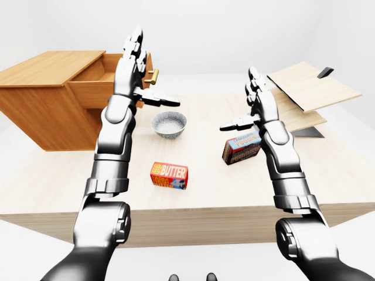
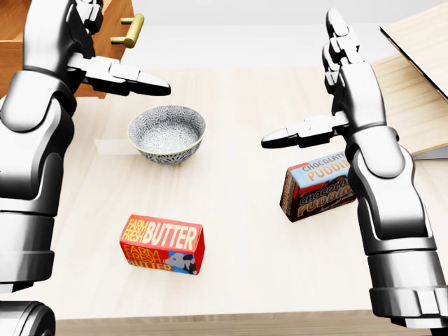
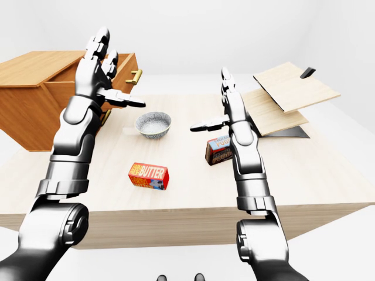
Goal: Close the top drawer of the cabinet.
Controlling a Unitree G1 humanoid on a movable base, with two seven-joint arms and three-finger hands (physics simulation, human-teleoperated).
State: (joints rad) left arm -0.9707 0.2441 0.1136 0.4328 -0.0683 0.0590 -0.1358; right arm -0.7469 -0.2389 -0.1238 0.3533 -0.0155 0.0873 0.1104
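Observation:
The wooden cabinet (image 1: 41,102) stands on the table at the left of the left-eye view. Its top drawer (image 1: 94,88) is pulled out, and the brass handle (image 1: 153,75) points right. My left hand (image 1: 139,70) is raised in front of the drawer's face beside the handle, fingers up and spread, thumb out to the right; it is open and holds nothing. In the head view the drawer (image 2: 14,49) and handle (image 2: 129,30) show at the top left, partly hidden by that arm. My right hand (image 1: 249,105) is open and empty over the table's right half.
A patterned bowl (image 2: 166,133) sits below the drawer handle. A red butter box (image 2: 162,243) lies lower on the table (image 2: 238,280). A chocolate pudding box (image 2: 315,189) lies under my right forearm. Stacked wooden boards (image 1: 304,88) lean at the right.

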